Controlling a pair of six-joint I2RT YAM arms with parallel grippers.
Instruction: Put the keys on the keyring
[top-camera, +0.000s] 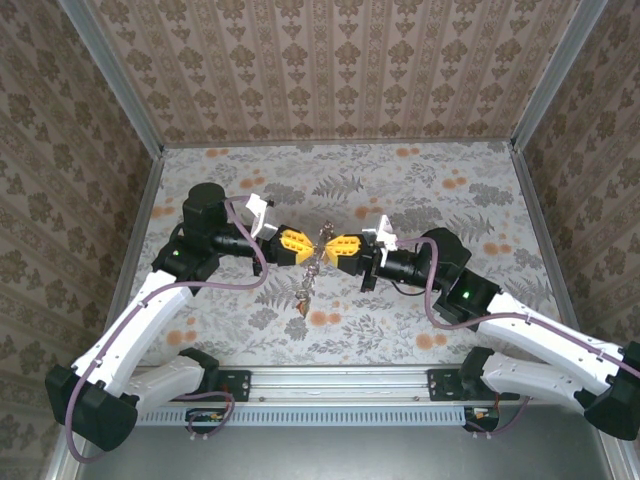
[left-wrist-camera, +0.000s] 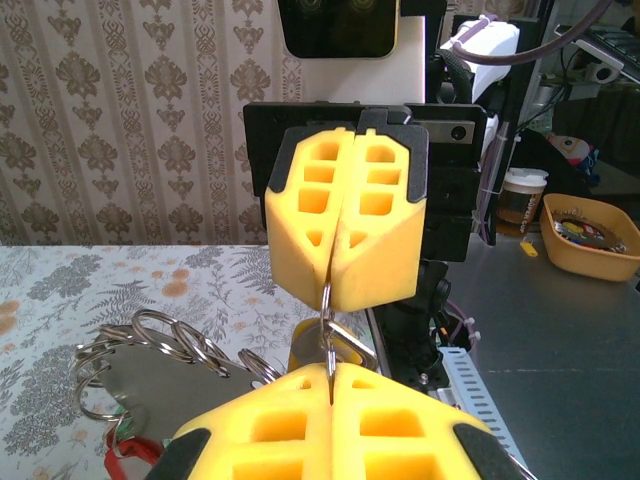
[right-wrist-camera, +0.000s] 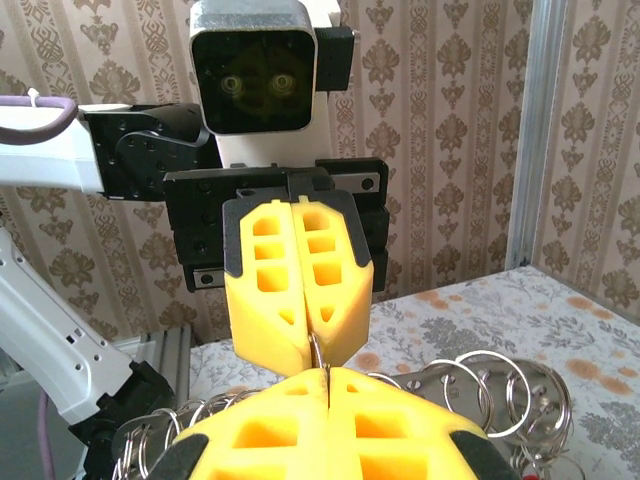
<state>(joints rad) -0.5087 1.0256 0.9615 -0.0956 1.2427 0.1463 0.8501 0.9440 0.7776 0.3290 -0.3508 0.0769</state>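
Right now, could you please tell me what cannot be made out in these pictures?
- Top external: the keys hanging below the shut left gripper and right gripper are too small to count.
- Left wrist: the keyring vanishes between both grippers; how much is clamped is hidden.
- Left wrist: a red tag is cut off by the bottom edge.
- Right wrist: the chain of rings runs behind the right gripper's fingers.
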